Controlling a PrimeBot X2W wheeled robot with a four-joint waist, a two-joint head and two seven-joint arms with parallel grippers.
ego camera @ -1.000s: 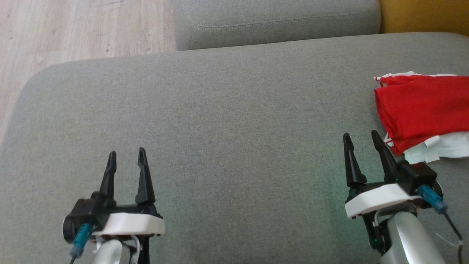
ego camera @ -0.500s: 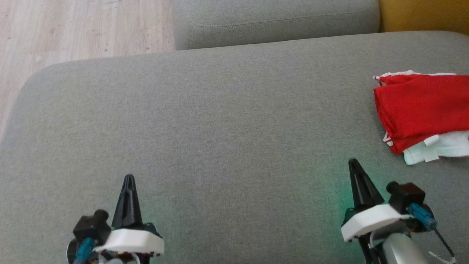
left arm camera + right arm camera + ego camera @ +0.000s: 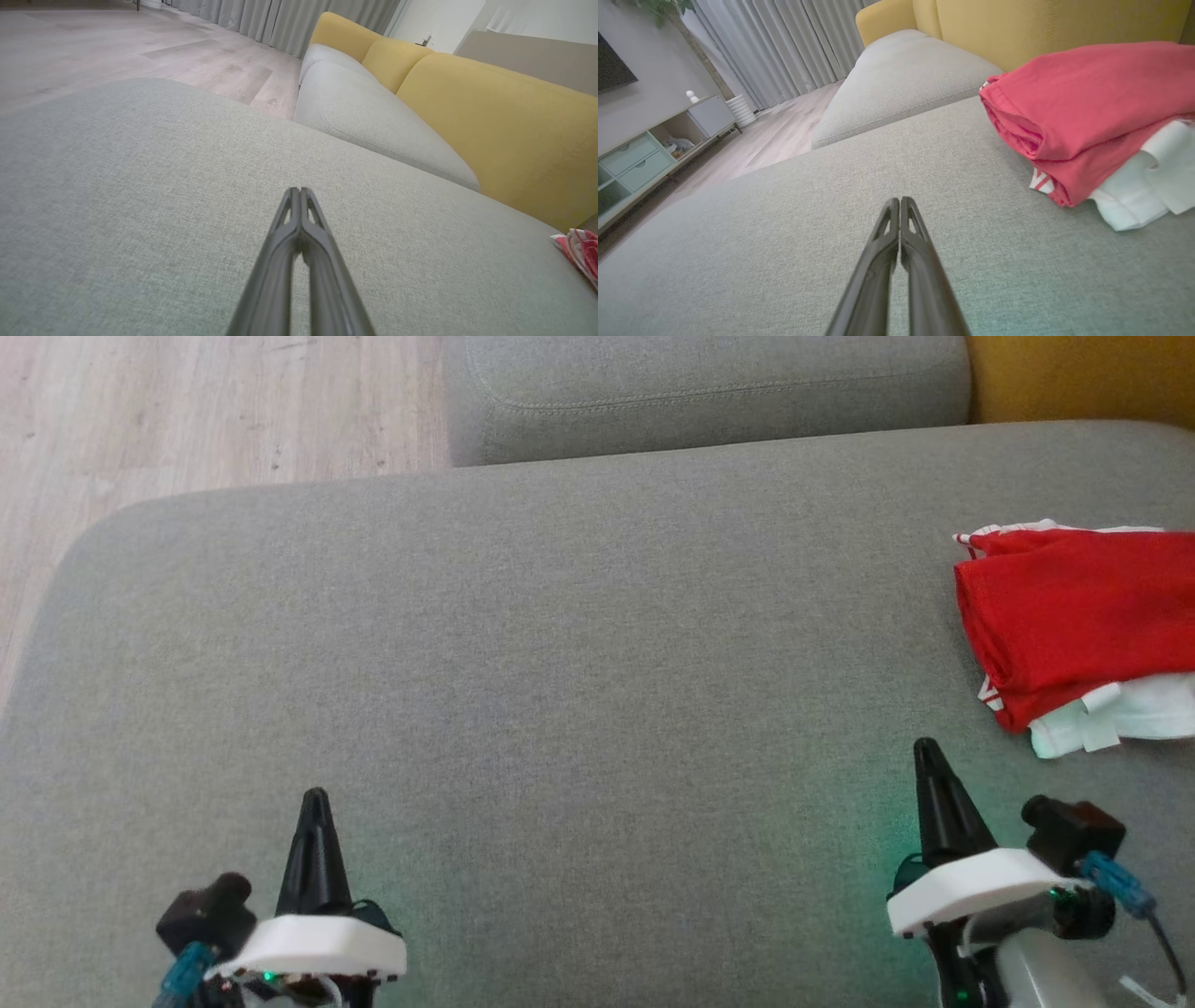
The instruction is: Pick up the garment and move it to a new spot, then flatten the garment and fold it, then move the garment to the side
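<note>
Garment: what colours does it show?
The garment is red with white parts; best seen in the right wrist view.

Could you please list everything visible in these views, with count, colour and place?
garment: one, red over white, folded, seat's right side
seat cushion: one, grey, beneath both grippers
further cushion: one, grey, beyond it
backrest: one, yellow, behind the cushions
floor: pale wood, beside the cushions
curtains: one row, grey, far side
cabinet: one, pale green, across the floor
left gripper: one, black, shut, lower left
right gripper: one, black, shut, short of garment
</note>
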